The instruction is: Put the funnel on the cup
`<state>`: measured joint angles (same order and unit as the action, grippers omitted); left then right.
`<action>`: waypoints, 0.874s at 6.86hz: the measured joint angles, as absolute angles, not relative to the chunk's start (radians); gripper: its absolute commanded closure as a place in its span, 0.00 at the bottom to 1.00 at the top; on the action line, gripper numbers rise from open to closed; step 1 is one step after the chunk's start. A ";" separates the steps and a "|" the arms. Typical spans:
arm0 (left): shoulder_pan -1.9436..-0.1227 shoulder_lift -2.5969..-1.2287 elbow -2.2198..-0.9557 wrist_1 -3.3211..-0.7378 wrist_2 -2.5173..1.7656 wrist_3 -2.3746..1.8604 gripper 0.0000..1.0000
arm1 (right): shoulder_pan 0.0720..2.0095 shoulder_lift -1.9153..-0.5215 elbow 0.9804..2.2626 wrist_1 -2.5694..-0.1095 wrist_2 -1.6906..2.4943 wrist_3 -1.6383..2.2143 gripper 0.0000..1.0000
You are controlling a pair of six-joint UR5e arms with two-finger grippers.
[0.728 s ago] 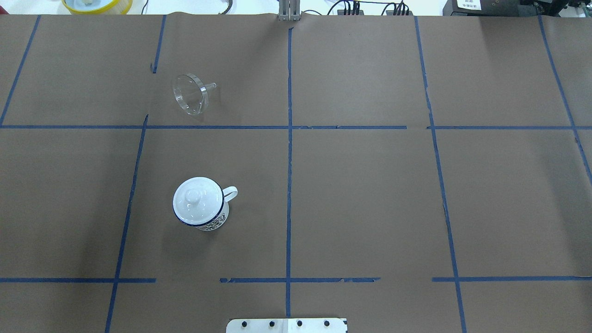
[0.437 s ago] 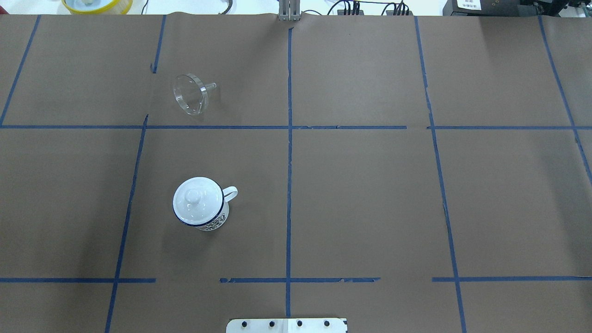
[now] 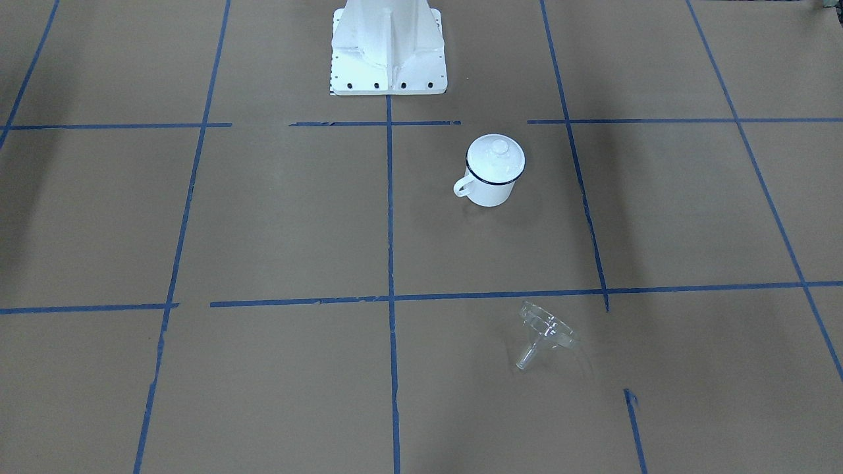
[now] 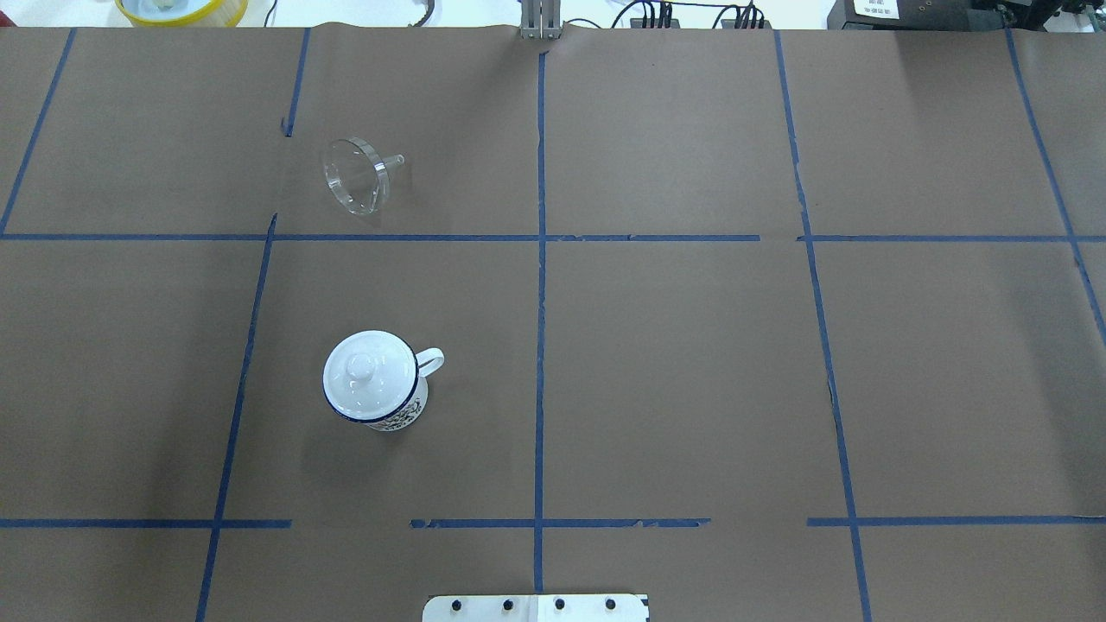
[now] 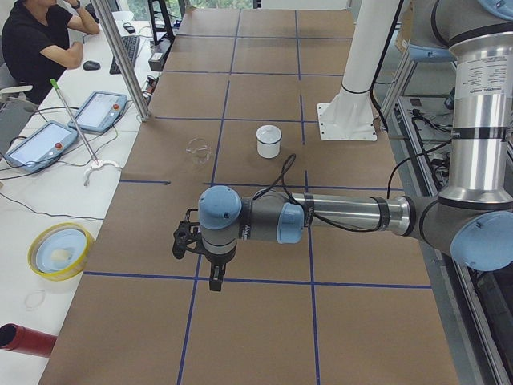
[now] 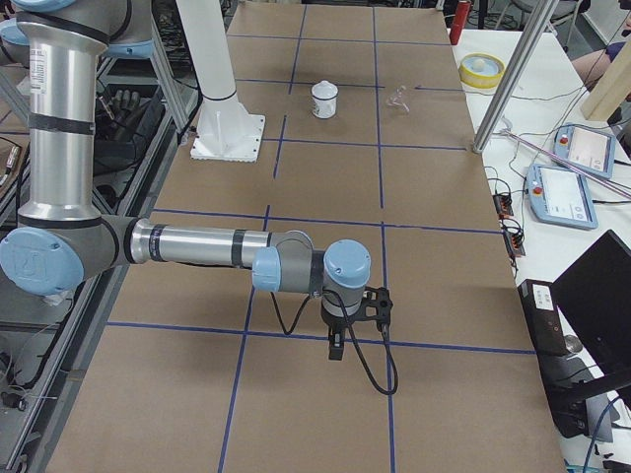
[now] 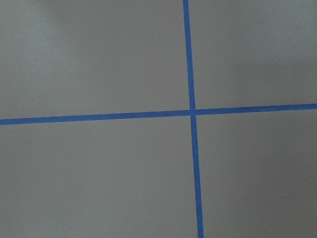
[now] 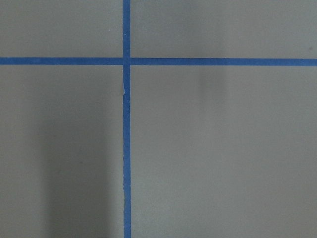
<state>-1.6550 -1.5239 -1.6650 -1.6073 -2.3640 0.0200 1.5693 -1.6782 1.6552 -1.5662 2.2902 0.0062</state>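
Observation:
The clear funnel (image 4: 356,175) lies on its side on the brown paper at the far left, spout pointing right; it also shows in the front view (image 3: 545,331). The white cup (image 4: 406,415) with a dark blue rim stands upright nearer me, handle to the right, also in the front view (image 3: 490,191). A round white lid with a knob (image 4: 370,373) sits on it. My left gripper (image 5: 214,282) and right gripper (image 6: 336,350) show only in the side views, hanging over bare paper far from both objects. I cannot tell if they are open or shut.
The white robot base (image 3: 387,52) stands at the table's near edge. A yellow bowl (image 4: 181,9) and cables lie beyond the far edge. In the left side view a metal post (image 5: 120,56), tablets (image 5: 100,111) and a seated operator (image 5: 40,40) are by the table.

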 measured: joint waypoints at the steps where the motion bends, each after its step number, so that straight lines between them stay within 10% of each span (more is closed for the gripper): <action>1: -1.654 -1.524 -1.664 -1.609 -2.363 -0.035 0.00 | 1.569 -1.678 1.655 -1.566 2.290 0.006 0.00; 6: -1.424 -1.537 -1.799 -1.770 -2.361 -0.637 0.00 | 1.569 -1.678 1.656 -1.566 2.290 0.006 0.00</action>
<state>-1.4236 -1.5371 -1.7993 -1.7699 -2.3613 -0.6366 1.5693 -1.6782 1.6563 -1.5662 2.2902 0.0062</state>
